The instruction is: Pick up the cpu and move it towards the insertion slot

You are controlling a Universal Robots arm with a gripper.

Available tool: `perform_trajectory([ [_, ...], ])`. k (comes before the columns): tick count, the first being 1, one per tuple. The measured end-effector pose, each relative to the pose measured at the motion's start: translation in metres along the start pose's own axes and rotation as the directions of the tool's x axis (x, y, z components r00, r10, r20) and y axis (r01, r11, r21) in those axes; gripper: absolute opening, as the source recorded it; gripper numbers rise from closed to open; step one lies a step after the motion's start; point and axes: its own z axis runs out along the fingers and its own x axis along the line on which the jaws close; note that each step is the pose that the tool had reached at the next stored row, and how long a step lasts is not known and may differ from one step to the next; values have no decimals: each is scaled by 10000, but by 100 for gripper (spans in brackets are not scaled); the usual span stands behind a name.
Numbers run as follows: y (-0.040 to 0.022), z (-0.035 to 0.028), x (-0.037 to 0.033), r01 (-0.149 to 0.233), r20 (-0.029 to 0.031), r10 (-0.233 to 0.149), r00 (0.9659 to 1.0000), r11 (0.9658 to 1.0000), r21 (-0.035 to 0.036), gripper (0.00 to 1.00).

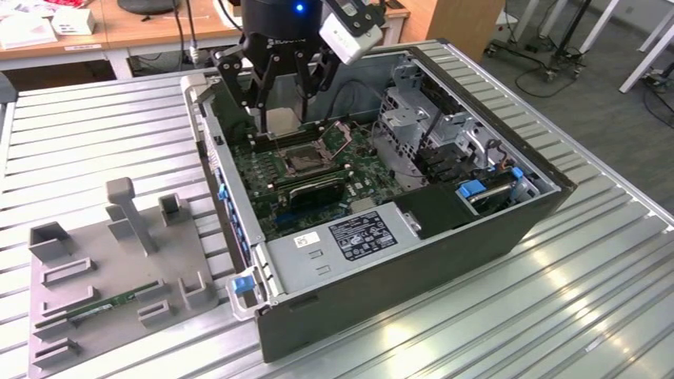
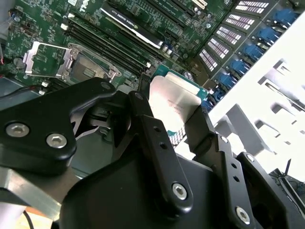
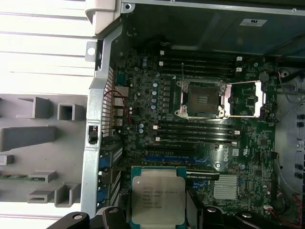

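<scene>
1. Claw [image 2: 177, 117]: closed on the chip [image 2: 172, 98], its black fingers [image 2: 202, 126] pressing two opposite edges; the second wrist view shows this grip from behind the fingers.
2. Chip [image 3: 157, 199]: held clear of the board, metal top facing the camera in the first wrist view. In the exterior view the chip [image 1: 282, 121] hangs below the claw [image 1: 282, 110], over the open computer case [image 1: 421, 260].
3. Socket [image 3: 200, 98]: dark square, its silver bracket [image 3: 245, 99] swung open beside it, well apart from the chip.
4. Step in hand, by judgement: pick-up done, carry toward the socket under way. The remaining travel calls for keeping the chip level and square to the socket.
5. View differences: the exterior and first wrist views both show the grey holder tray [image 1: 116, 276] beside the case; the first wrist view also shows chip and socket together.
</scene>
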Motion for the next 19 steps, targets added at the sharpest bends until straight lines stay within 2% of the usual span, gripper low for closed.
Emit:
perform_trajectory([
  [19,-4,0,-91,-1,0,1,10000,10000,1,55],
])
